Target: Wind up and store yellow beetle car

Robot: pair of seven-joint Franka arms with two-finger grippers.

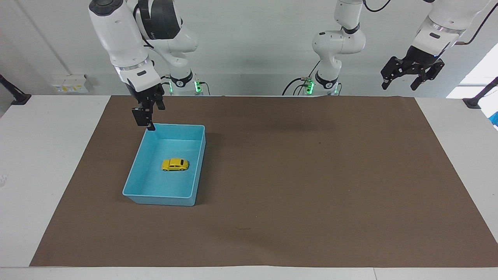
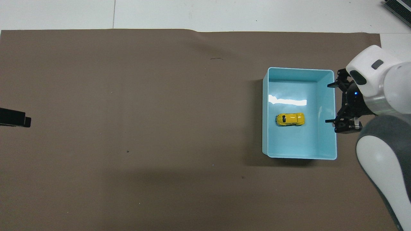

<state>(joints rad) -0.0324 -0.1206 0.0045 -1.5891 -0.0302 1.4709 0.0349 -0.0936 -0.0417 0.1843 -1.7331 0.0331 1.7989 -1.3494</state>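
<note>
The yellow beetle car (image 1: 175, 165) (image 2: 290, 119) sits on its wheels on the floor of the light blue tray (image 1: 134, 171) (image 2: 265, 112), near the middle and touching no wall. The tray rests on the brown mat (image 1: 311, 175) (image 2: 128, 128) that covers the desk (image 1: 46, 155), toward the right arm's end.

In the facing view the right gripper (image 1: 148, 116) hangs in the air at about 11 o'clock from the car, high over the tray. Its fingers are spread and hold nothing. In the overhead view the right gripper (image 2: 337, 104) lies at 3 o'clock from the car.

The left gripper (image 1: 411, 76) waits high over the left arm's end of the desk, at about 2 o'clock from the car in the facing view, fingers spread and empty.
</note>
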